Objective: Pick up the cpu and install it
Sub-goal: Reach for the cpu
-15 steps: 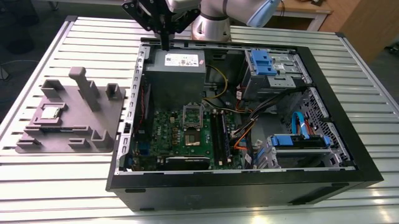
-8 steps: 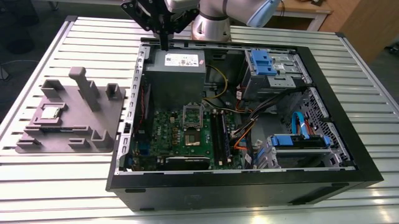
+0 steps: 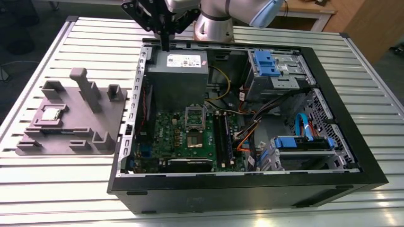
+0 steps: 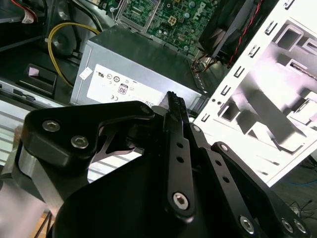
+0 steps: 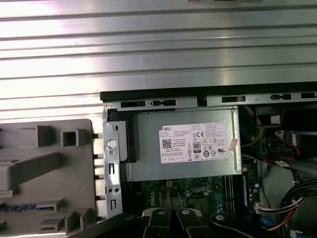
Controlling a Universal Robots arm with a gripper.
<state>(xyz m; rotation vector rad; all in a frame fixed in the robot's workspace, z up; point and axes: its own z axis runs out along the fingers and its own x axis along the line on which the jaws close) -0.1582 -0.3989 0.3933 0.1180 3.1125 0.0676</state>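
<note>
Table [image 3: 63,189]: holds a grey tray [image 3: 69,142] and an open computer [image 3: 252,189].
Cpu [image 3: 50,114]: lies on the tray, far from the gripper.
Gripper [image 3: 165,46]: pressed together, empty, over the power box [image 3: 180,80].

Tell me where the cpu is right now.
In the exterior view, the cpu lies on the grey fixture block at the exterior view's left, outside the open computer case, well away from the claw above the power supply.
</note>
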